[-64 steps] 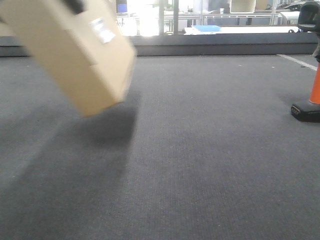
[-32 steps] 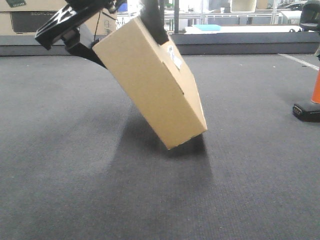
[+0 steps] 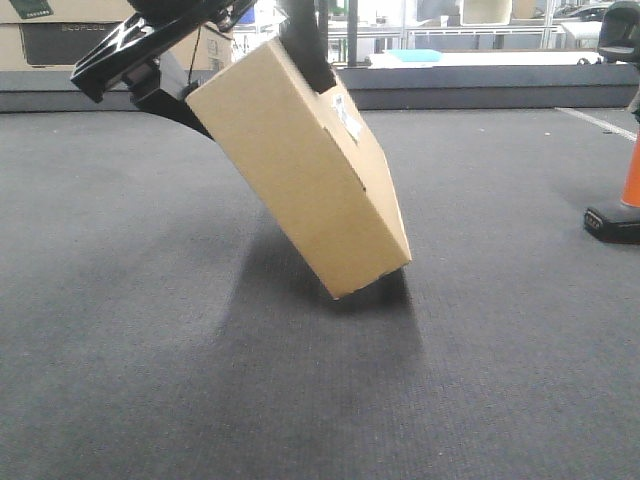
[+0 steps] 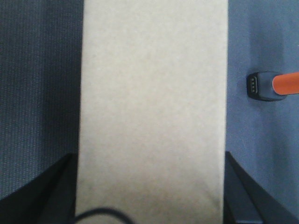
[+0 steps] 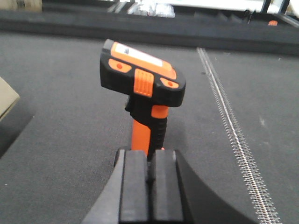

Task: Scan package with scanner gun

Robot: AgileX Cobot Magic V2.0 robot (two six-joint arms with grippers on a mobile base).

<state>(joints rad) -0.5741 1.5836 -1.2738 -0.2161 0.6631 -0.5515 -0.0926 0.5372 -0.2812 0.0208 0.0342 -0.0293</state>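
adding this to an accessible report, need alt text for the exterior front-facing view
The left claw, black, grips a flat tan cardboard package tilted steeply over grey carpet, with a small white label on its upper edge face. The scanner gun, with orange handle and black foot, stands at the right edge; stacked cartons sit far left behind.

Plain tan package [image 3: 300,170] with a white printed label [image 3: 347,117]; orange-and-black scanner gun [image 5: 142,79]; dark grey, finely ribbed carpet [image 3: 500,350].

Tan package [image 3: 300,170] tilted steeply; orange-handled scanner gun [image 5: 142,81] stands upright, apart.
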